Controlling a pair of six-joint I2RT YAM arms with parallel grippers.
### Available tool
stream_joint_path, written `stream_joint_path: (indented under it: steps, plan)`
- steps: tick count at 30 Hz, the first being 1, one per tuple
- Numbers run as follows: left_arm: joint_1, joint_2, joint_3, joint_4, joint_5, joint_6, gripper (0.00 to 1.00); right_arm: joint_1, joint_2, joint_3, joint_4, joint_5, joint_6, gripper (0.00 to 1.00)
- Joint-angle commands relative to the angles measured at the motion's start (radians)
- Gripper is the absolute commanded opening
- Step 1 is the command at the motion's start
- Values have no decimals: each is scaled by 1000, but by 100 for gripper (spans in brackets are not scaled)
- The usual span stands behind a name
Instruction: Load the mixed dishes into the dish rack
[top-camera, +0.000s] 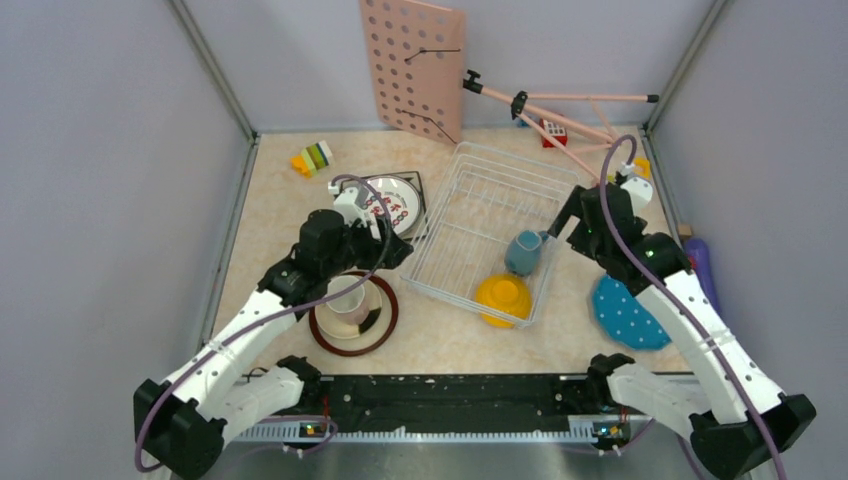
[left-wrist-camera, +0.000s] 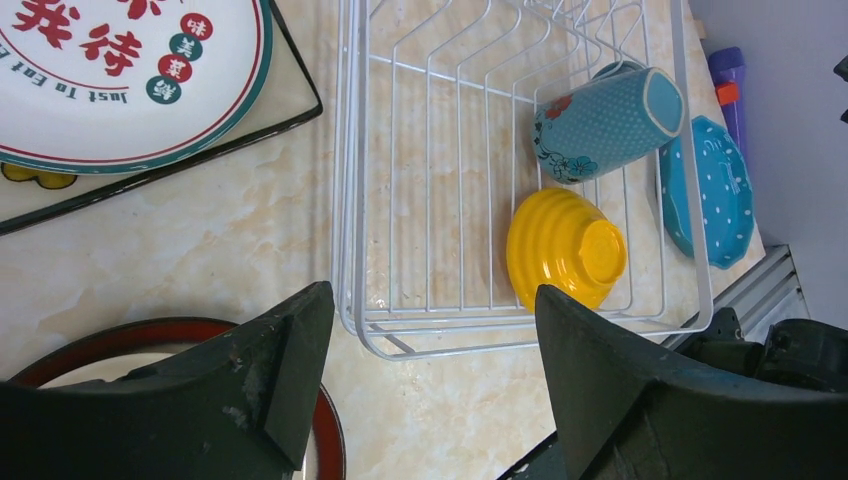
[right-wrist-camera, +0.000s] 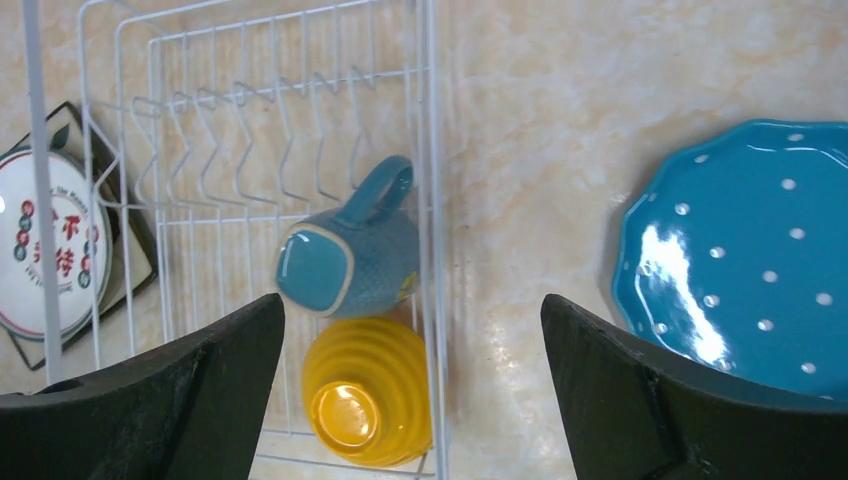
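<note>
— Only from above: cup standing on brown-rimmed plate, near left gripper.
— From left wrist, just that plate's glossy rim. Fingers spread, empty.
— Right gripper?
— Spread wide too, nothing held, above white wire rack. Inside: ribbed yellow bowl base up, speckled mug on its side. Scalloped dotted plate outside, on marbled table.

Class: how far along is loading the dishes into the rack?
Done: blue-grey mug and yellow bowl lie inside the dish rack. In hand: nothing; left end effector and right end effector are open, empty. Left: blue polka-dot plate, white plate with characters, brown-rimmed plate and pink cup, all outside it.
</note>
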Motion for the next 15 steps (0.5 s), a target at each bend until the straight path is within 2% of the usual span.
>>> stream_joint_path:
  steps: [1,4,12,15]
  plan:
    - [1,-26,-6,23,-32,20,79,-70,-50,-33,-74,46,-28,96]
    - [1,-37,-11,29,-43,14,79,-163,-88,-91,-90,-4,-23,95]
    - [1,-74,-28,41,-32,2,79,-523,-151,-276,-81,-224,18,91]
    - [1,-78,-29,37,-23,5,79,-604,-132,-333,-69,-278,38,89]
